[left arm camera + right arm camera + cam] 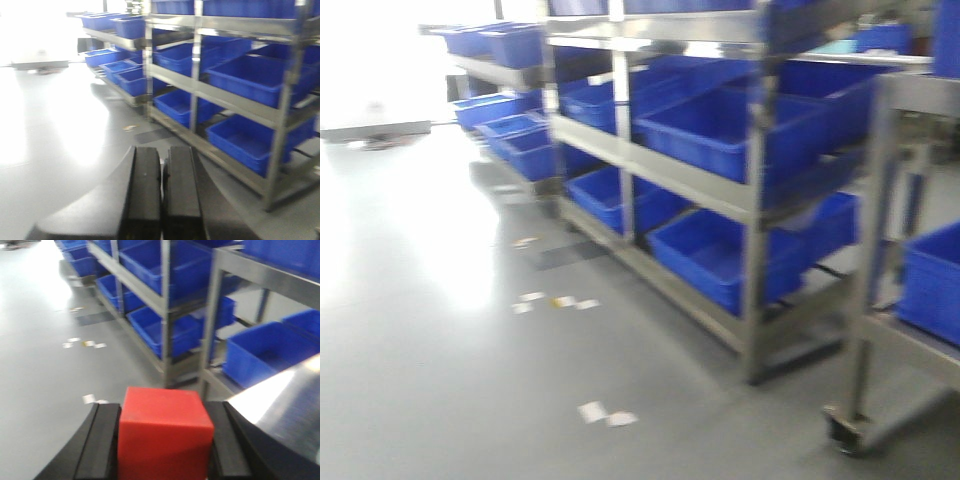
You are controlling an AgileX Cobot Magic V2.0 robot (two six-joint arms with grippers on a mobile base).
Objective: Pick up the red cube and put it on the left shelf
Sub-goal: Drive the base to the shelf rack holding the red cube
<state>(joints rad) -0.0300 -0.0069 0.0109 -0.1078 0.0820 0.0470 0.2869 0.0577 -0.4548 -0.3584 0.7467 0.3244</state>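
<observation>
Ahead and right of the right gripper (164,412): steel racks (165,300) loaded with blue bins (170,332). Its jaws are clamped on the red cube (165,435), gripped by two side faces. Left gripper (164,155): fingers pressed together, nothing held.

Risks:
- All views are blurred. A jolt or sway could swing an arm into a rack post.
- Cube faces look smooth and could slide from the grip.
- Unclear which shelf counts as left.

Materials:
- Floor (40,355): grey, glossy, glare-streaked.
- Racks: brushed metal, square posts.
- Bins: moulded plastic, rimmed.
- Cube: matte, softly rounded edges.
</observation>
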